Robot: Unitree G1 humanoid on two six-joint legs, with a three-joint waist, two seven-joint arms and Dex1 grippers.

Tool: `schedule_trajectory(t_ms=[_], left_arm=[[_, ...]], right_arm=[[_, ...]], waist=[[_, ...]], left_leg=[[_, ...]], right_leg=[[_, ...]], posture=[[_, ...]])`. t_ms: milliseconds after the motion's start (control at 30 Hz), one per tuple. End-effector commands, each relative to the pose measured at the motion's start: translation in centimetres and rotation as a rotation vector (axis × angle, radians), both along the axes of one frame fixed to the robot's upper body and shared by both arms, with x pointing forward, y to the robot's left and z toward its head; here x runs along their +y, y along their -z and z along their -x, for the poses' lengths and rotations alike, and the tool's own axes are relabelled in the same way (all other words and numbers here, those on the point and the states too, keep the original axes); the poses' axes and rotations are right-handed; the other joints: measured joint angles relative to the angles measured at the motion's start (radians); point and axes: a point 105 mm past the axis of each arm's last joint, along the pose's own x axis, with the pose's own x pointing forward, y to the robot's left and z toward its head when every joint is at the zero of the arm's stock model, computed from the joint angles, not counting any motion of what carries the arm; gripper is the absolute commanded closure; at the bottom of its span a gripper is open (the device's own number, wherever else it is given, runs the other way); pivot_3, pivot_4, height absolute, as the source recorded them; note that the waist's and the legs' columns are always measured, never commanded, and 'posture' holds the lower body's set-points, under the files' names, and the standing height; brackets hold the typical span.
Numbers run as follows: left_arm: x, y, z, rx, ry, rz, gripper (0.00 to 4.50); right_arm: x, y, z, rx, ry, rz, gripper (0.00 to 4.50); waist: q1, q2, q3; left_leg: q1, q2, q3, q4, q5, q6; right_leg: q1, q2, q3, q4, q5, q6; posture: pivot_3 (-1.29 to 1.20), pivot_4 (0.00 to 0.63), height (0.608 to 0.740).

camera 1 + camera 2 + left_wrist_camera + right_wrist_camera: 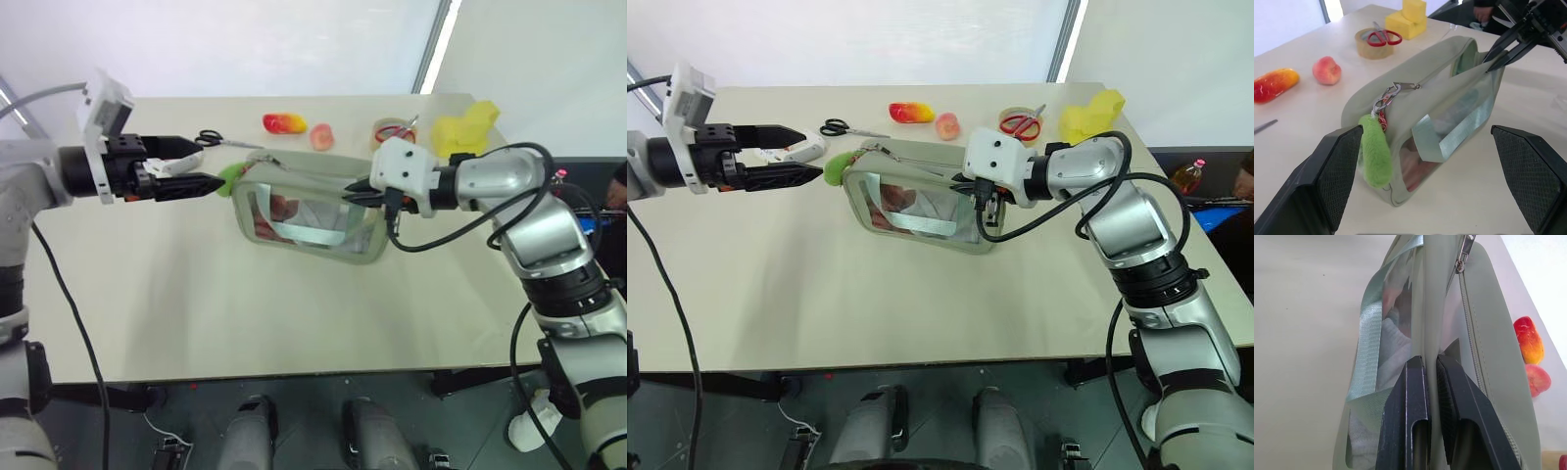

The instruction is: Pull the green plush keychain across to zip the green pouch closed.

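The large pale sage-green fabric pouch with a clear plastic window [309, 213] stands at the centre of the head-camera frame on the beige counter [245, 313], with the small lime-green fuzzy plush keychain [1374, 154] hanging off its zipper pull at the pouch's left end. The right tool [1431, 377] is pinched tight on the pouch's top fabric edge at its right end, while the left tool [1425, 181] is spread wide, one finger [1334, 169] just beside the plush, gripping nothing
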Motion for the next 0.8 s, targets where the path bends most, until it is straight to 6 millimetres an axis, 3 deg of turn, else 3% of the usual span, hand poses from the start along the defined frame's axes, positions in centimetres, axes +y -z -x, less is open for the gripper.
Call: schedule_trajectory(t_ms=[33,133,267,500,800], left_arm=[[3.4,-2.1,-1.1,-0.041,-0.12,0.076,0.0],[6.3,-2.0,-2.3,-0.009,-0.206,0.156,0.0],[7.1,-0.1,-3.8,0.034,-0.244,0.194,0.0],[2.8,1.4,-4.6,0.079,-0.12,0.285,0.0],[1.5,4.3,-2.7,0.148,-0.027,0.14,0.0]], right_arm=[[0.3,-0.6,0.6,-0.079,-0.062,0.043,4.42],[0.1,-0.4,0.7,-0.104,-0.094,0.083,4.42],[-0.2,-0.1,0.6,-0.106,-0.108,0.101,4.42],[0.2,0.2,0.8,-0.089,-0.111,0.074,4.42],[0.0,0.3,0.6,-0.075,-0.093,0.063,4.42]], waist=[[0.0,0.0,0.0],[-0.004,0.0,0.0],[0.0,0.0,0.0],[-0.003,-0.001,0.0],[-0.004,-0.001,0.0]], left_leg=[[0.0,0.0,0.0,0.0,0.0,0.0],[0.0,0.0,0.0,0.0,0.0,0.0],[0.0,0.0,0.0,0.0,0.0,0.0],[0.0,0.0,0.0,0.001,0.001,-0.002],[0.002,0.0,0.0,-0.002,0.001,-0.002]], right_leg=[[0.0,0.0,0.0,0.0,0.0,0.0],[0.0,0.0,0.0,0.0,0.0,0.0],[0.0,0.0,0.0,0.0,0.0,0.0],[0.002,0.0,0.0,0.0,0.001,0.0],[0.0,0.001,0.0,0.001,0.001,0.001]], posture=[[0.0,0.15,0.74],[0.0,0.15,0.74],[0.0,0.15,0.74],[0.0,0.15,0.74],[0.0,0.15,0.74]])
